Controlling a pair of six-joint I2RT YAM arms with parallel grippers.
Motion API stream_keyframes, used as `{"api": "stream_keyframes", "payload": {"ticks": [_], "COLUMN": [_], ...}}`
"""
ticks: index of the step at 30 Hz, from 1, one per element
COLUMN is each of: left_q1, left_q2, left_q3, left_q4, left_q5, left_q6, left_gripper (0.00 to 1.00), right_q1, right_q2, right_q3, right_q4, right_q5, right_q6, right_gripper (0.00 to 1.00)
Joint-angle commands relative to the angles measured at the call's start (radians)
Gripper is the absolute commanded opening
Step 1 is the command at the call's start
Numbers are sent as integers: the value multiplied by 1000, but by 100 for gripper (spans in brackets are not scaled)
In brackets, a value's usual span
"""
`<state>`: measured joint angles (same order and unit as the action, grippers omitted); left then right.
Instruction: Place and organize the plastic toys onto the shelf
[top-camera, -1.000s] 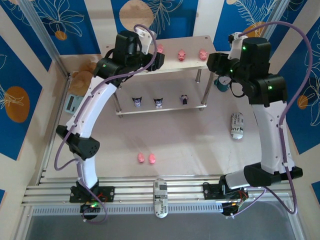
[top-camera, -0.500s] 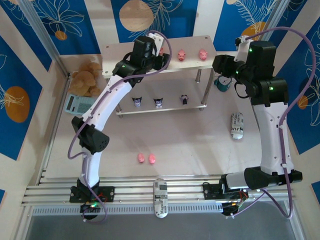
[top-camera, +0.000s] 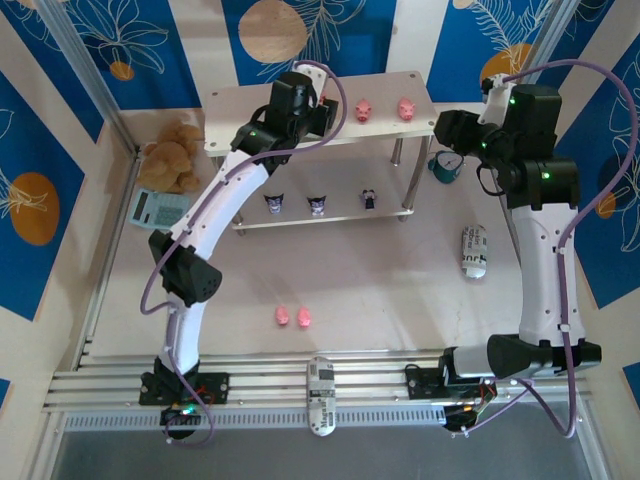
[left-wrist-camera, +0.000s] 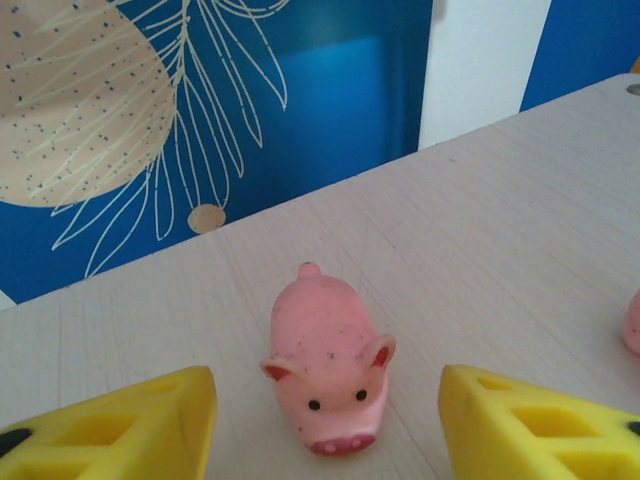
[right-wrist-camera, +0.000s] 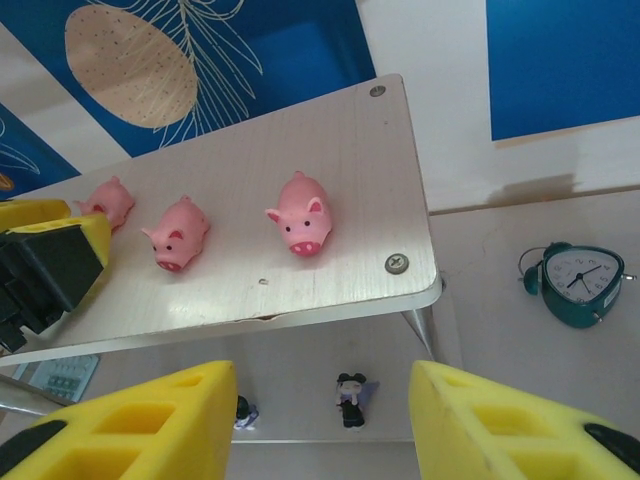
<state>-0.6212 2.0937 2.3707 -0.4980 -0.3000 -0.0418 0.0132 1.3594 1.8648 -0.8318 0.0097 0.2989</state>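
Eight toys: five pink pigs and three dark figurines, all tiny.
Shelf (top-camera: 232, 102): the largest item, upper centre of the overhead view.
Top board: three pigs stood in a row, well apart from one another; the end pig (left-wrist-camera: 325, 345) sat upright, snout toward the left wrist camera.
Lower board: the dark figurines (top-camera: 317, 204) stood in a line, spaced evenly.
Table (top-camera: 400, 280): two loose pigs (top-camera: 294, 317) lay side by side, touching or nearly so, lower centre of the overhead view, not yet shelved.
Left gripper (left-wrist-camera: 325, 420): closing; its yellow pads (left-wrist-camera: 120, 430) stood wide on either side of the end pig, clear of it.
Right gripper (right-wrist-camera: 320, 400): spread open and empty, hanging beside the shelf's right end.
Handling, judged: very light, smooth, rounded, probably slightly yielding; little risk of breakage, some risk of squirting out from the pads or tipping.
Hold, judged: across the flanks at the widest part of the body, low, behind the ears; avoid snout and tail.
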Motion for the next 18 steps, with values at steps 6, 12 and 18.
{"api": "stream_keyframes", "payload": {"ticks": [6, 12, 18], "left_q1": [15, 21, 20], "left_q2": [55, 50, 18], "left_q3": [44, 48, 46], "left_q4": [17, -5, -40], "left_q5": [22, 35, 40], "left_q6": [-33, -43, -38], "left_gripper": [44, 18, 8], "right_q1": [-24, -37, -38], "right_q2": [4, -3, -20], "right_q3": [-12, -24, -45], "right_q4": [18, 21, 35], "right_q5": [-45, -54, -59], "right_q6": [5, 8, 10], "right_gripper": [50, 50, 50]}}
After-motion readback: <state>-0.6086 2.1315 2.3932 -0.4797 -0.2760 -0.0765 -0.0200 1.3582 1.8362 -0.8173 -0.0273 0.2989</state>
